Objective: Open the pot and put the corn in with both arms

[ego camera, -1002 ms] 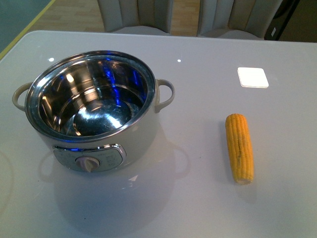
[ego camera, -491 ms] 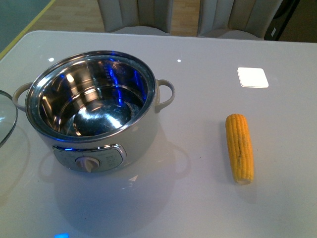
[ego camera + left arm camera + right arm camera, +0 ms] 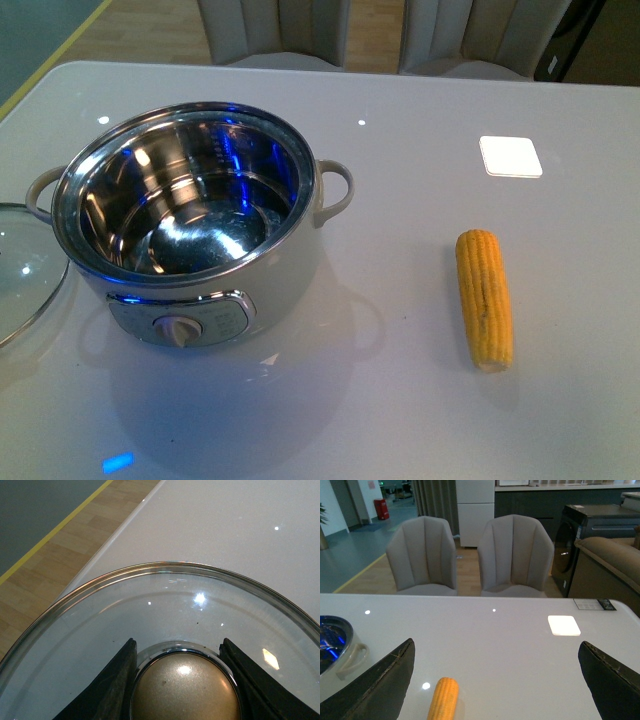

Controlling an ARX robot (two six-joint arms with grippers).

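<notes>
Front view: pot (image 3: 190,215) is open. Steel inside is bare, nothing in it yet, blue glints on the wall. Cream outer body, loop handle each side, panel w/ dial (image 3: 181,330) facing the cam. Glass lid (image 3: 25,270) is off and sits just beside the pot on its left-handle side, partly out of frame. Can't tell if it's down on the table (image 3: 400,420) or held just above it. So step 1 (open) looks done, but the lid isn't let go yet.

Left wrist view: left gripper (image 3: 178,650) is pinching the lid knob (image 3: 185,692), one black finger tight against each side, glass dome w/ steel rim spreading out beyond.

Corn (image 3: 484,298) lies flat on the table, well apart from the pot on its right-handle side, untouched. Long axis runs roughly toward/away from the cam, pale cut end nearest the cam. Yellow-orange, kernel rows running lengthwise. Much narrower than the pot mouth, so it should drop in easily.

Right wrist view: right gripper (image 3: 492,680) is spread wide w/ nothing btw the fingers. It's up above the table, corn below and ahead, no contact.

Left to do, as I judge it: park the lid, bring the R arm down on the corn, grasp across the cob, carry it over the pot, release inside. Approx a third to half done.
</notes>
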